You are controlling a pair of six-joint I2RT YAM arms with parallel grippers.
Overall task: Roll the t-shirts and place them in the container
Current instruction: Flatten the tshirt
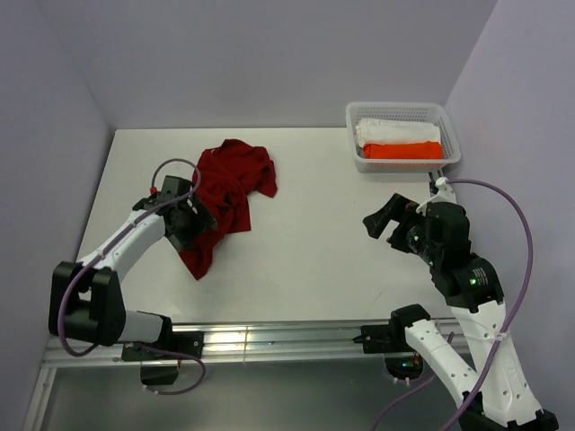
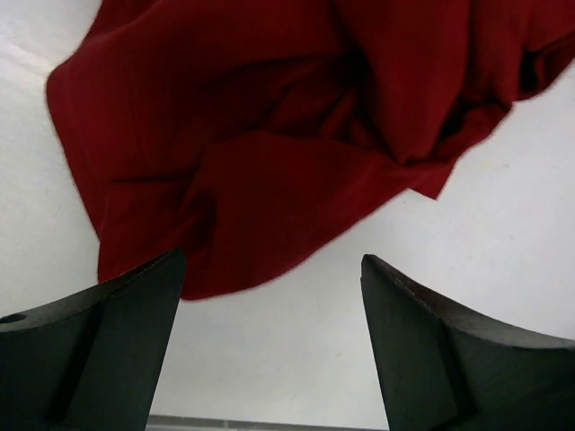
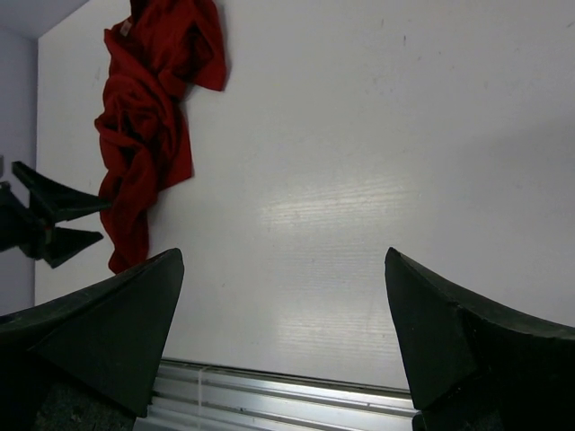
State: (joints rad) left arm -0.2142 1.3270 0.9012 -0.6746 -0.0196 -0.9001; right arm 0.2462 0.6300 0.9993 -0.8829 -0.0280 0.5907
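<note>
The left jaws stand wide apart and grip nothing. In the left wrist view their two dark fingers (image 2: pixel 108 350) rise from the bottom corners with bare table (image 2: pixel 269 359) between them. The t-shirt (image 2: pixel 296 135) fills the upper part of that frame, and its lower edge reaches the tip of the finger on the left. Whether cloth and finger touch, I cannot tell.

The right jaws are also fully open and hold nothing. Their fingers (image 3: pixel 99 332) sit in the lower corners of the right wrist view, over bare table (image 3: pixel 359 180). The t-shirt (image 3: pixel 144 135) lies well apart in the upper left of that frame.

From above, the t-shirt (image 1: pixel 235 184) is a crumpled dark red heap left of centre on the white table (image 1: pixel 323 233). A narrow tail of cloth runs down toward the lower left, and the left arm (image 1: pixel 126 242) reaches over it. The right arm (image 1: pixel 449 251) is on the right side.

A white basket (image 1: pixel 395 105) sits in the upper right. It holds a white roll (image 1: pixel 395 132) and, just below it in the frame, an orange roll (image 1: pixel 402 151).
</note>
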